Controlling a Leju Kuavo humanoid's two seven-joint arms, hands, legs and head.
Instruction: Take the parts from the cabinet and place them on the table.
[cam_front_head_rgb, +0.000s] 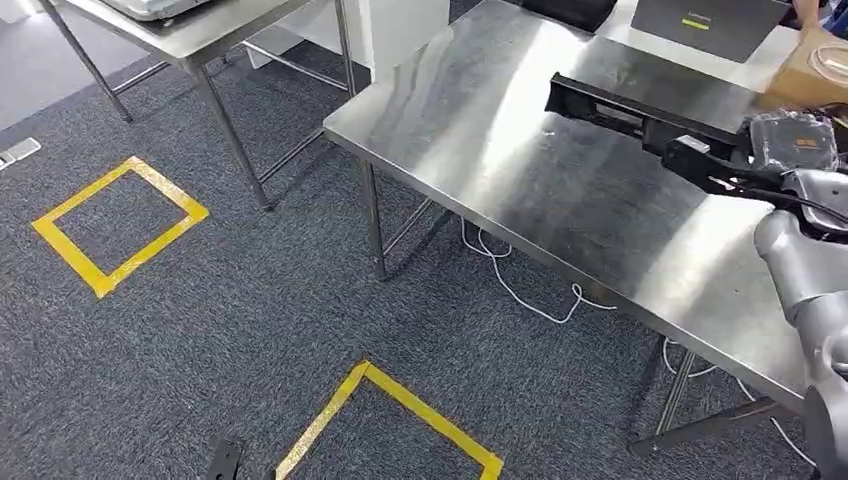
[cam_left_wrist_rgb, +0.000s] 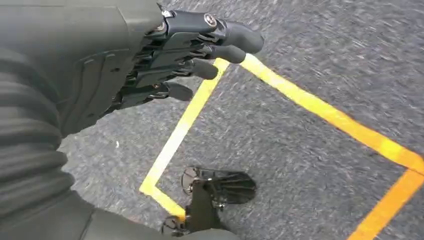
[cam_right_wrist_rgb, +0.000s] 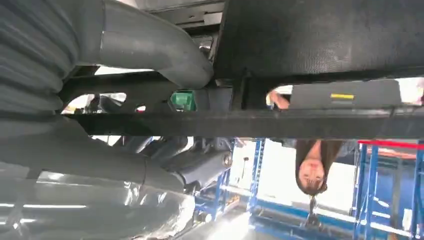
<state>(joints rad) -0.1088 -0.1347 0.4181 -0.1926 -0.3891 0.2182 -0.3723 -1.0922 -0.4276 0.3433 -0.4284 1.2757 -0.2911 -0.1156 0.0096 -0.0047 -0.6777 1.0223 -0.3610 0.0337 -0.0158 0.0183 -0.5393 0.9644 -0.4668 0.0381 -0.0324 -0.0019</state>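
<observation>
Right hand (cam_front_head_rgb: 745, 160) grips long black part (cam_front_head_rgb: 620, 108) over table (cam_front_head_rgb: 520, 170); fingers mostly hidden by it. Left hand (cam_left_wrist_rgb: 165, 55) hangs above carpet, fingers apart, holding nothing.

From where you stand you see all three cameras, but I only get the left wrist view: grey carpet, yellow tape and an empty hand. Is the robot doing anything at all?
Observer: Yes. In the head view the right hand holds a long black part above a steel table.
Operator: Has it set the part down yet?
Observer: No, the hand still holds it. The part looks low over the tabletop, but contact is not clear.
Operator: Is anything else on that table?
Observer: Beyond the far edge, on a white table, there is a cardboard box and a dark grey laptop.
Operator: Is anyone nearby?
Observer: The right wrist view shows a person beyond the table, with blue racks behind.
</observation>
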